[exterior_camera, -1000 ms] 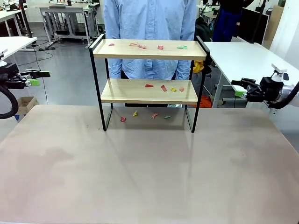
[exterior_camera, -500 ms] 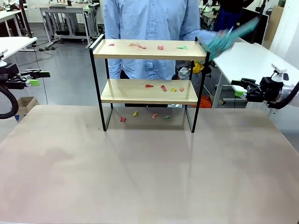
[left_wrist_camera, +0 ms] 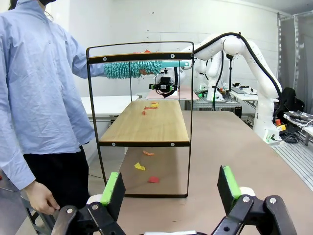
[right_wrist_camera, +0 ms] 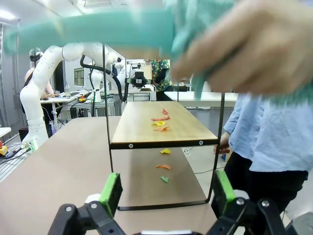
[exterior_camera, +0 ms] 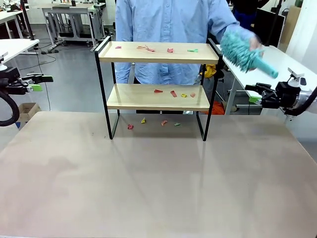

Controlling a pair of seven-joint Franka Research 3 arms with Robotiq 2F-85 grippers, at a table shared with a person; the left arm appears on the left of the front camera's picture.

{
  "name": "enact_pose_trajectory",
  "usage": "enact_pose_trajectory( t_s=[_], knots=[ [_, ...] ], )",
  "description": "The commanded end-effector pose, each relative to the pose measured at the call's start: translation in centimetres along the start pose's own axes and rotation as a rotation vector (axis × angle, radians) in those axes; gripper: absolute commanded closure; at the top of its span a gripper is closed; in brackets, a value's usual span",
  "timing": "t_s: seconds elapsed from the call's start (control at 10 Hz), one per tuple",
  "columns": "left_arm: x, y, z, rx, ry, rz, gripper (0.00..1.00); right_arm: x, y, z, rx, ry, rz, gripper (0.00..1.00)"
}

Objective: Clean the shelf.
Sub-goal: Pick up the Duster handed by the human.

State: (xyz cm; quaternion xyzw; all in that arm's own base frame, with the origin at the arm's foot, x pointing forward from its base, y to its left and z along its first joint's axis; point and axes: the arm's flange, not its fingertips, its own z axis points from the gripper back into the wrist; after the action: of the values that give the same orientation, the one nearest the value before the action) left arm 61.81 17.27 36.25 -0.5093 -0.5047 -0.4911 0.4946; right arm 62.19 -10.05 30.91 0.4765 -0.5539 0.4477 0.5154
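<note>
The shelf point(exterior_camera: 124, 102) stands at the far middle of the table, two light boards in a black frame. Small coloured paper scraps point(exterior_camera: 171, 93) lie on both boards and on the table under it. Behind it a person in a blue shirt swings a teal duster point(exterior_camera: 241, 51) at the shelf's right end, above my right gripper point(exterior_camera: 252, 94). That gripper hangs open and empty off the table's right edge. My left gripper point(exterior_camera: 42, 82) hangs open and empty off the left edge. In the left wrist view the duster point(left_wrist_camera: 131, 69) shows beyond the shelf's point(left_wrist_camera: 146, 128) top board. In the right wrist view the duster point(right_wrist_camera: 98, 27) and hand are blurred, close above.
The brown table point(exterior_camera: 158, 183) is bare in front of the shelf. A white table point(exterior_camera: 262, 62) stands behind on the right, another point(exterior_camera: 12, 47) at the left. The person's other hand point(left_wrist_camera: 43, 203) hangs low by the left gripper's side.
The person has brought the teal duster in from the right and swung it down beside the shelf's right end. Both arms have stayed still.
</note>
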Motion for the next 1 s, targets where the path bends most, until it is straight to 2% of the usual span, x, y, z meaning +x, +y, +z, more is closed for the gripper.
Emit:
enact_pose_trajectory(
  t_s=[0.0,0.9],
  knots=[
    [0.25,-0.01,-0.04,-0.001,0.0,-0.009,0.0,0.18,-0.07,-0.09,-0.004,-0.006,0.004,0.0],
    [0.25,-0.01,-0.04,-0.001,0.0,-0.009,0.0,0.0,0.0,0.0,0.0,0.0,0.0,0.0]
  ],
)
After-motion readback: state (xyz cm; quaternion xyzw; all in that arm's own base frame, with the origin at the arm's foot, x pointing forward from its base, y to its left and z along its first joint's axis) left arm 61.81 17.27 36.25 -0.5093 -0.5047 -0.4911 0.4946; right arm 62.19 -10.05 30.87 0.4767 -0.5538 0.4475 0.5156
